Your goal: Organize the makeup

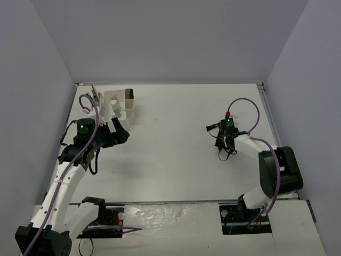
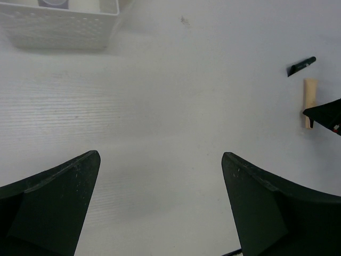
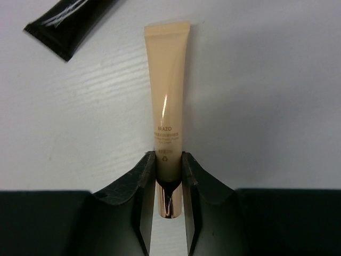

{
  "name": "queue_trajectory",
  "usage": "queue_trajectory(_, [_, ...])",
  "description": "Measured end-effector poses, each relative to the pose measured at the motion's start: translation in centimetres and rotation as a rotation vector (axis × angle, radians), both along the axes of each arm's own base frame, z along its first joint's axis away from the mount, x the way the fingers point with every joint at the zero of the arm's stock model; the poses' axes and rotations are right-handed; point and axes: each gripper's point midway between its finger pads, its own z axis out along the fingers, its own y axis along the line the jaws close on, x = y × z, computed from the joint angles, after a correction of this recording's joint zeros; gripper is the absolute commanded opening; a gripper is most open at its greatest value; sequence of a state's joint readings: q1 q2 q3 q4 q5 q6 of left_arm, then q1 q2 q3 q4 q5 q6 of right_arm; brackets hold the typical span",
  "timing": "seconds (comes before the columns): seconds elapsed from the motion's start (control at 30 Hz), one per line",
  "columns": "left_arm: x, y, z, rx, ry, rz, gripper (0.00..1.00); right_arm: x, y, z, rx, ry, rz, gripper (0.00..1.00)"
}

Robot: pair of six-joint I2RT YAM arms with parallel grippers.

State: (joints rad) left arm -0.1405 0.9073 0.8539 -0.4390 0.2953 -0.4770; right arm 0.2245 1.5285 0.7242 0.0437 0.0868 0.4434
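Right tool (image 3: 169,166) clamped on tan tube (image 3: 166,80) near its cap, tube flat on the worktop (image 3: 266,106).
Left tool (image 2: 161,160) stood wide apart, empty, near the white box (image 2: 58,32). Grip sat at the tube's end, so a slow level lift toward the box seemed best; black tube (image 3: 69,24) lay close, probably not touching.

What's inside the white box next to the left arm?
In the white compartmented box, a small green bottle stands upright, thin sticks lean at the left end, and a dark item sits in the far right corner. The walls hide the compartment floors and anything lying low.
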Motion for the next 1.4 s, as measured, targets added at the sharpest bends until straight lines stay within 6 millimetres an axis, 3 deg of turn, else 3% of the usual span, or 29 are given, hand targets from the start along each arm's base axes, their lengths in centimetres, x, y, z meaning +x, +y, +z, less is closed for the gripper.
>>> queue_trajectory(0.1, [-0.6, -1.8, 0.4, -0.04, 0.01, -0.045, 0.97, -1.2, 2.9, 2.4, 0.029, -0.054, 0.091, 0.0])
queue_trajectory(0.27, [-1.4, -4.6, 1.9, -0.133, 0.015, -0.1, 0.97, -2.8, 10.0, 8.8, 0.123, -0.249, 0.304, 0.0])
queue_trajectory(0.43, [-2.0, -8.2, 4.9, -0.209, -0.025, -0.177, 0.97, -5.8, 17.5, 14.8, 0.257, -0.447, 0.54, 0.0])
queue_trajectory(0.57, [-2.5, -11.3, 7.6, -0.253, -0.08, -0.248, 0.97, -7.1, 21.2, 18.0, 0.328, -0.571, 0.666, 0.0])
queue_trajectory(0.7, [-2.7, -13.8, 8.9, -0.266, -0.112, -0.293, 0.96, -8.0, 23.5, 19.9, 0.378, -0.646, 0.758, 0.0])
queue_trajectory(0.97, [-2.0, -16.2, 8.2, -0.222, -0.106, -0.298, 0.89, -8.8, 26.4, 21.9, 0.456, -0.72, 0.868, 0.0])
queue_trajectory(1.07, [-1.7, -16.7, 7.6, -0.199, -0.102, -0.296, 0.78, -9.1, 26.9, 22.3, 0.477, -0.733, 0.887, 0.0])
queue_trajectory(1.23, [-1.4, -17.0, 7.5, -0.184, -0.117, -0.292, 0.41, -9.3, 27.3, 22.8, 0.496, -0.748, 0.906, 0.01])
queue_trajectory(1.4, [-0.9, -17.0, 8.1, -0.186, -0.15, -0.274, 0.3, -9.2, 27.6, 22.9, 0.503, -0.758, 0.912, 0.01])
